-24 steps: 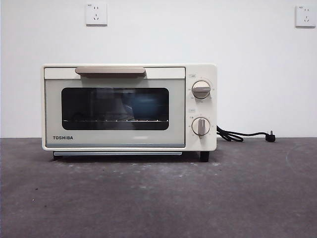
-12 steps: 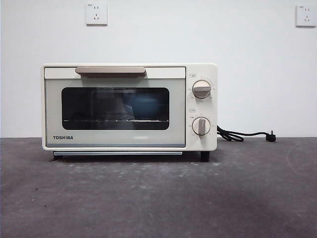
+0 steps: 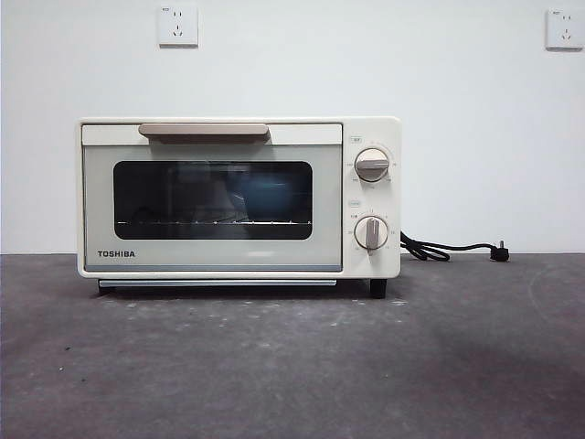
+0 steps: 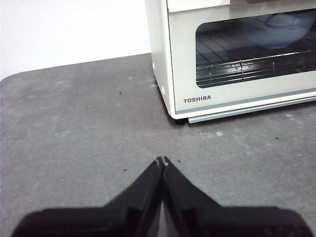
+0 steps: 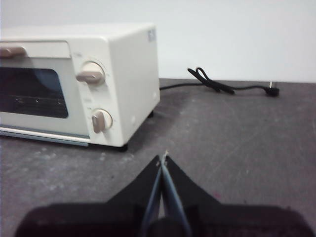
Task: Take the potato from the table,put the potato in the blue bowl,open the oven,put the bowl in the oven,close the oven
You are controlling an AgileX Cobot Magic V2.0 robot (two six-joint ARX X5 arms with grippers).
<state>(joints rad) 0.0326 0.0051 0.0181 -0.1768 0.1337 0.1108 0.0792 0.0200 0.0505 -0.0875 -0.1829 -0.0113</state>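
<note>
The cream-white oven [image 3: 238,197] stands on the dark grey table [image 3: 292,366] with its door closed and the beige handle [image 3: 203,132] at the top. Through the dark glass the blue bowl [image 3: 265,195] shows dimly on the wire rack; it also appears behind the glass in the left wrist view [image 4: 281,30]. The potato is hidden. My left gripper [image 4: 161,161] is shut and empty above the table off the oven's [image 4: 232,54] left front corner. My right gripper [image 5: 163,157] is shut and empty, off the knob side of the oven [image 5: 84,84].
A black cord with plug [image 3: 448,249] lies on the table to the right of the oven, seen too in the right wrist view [image 5: 222,88]. Two wall sockets [image 3: 177,26] sit on the white wall behind.
</note>
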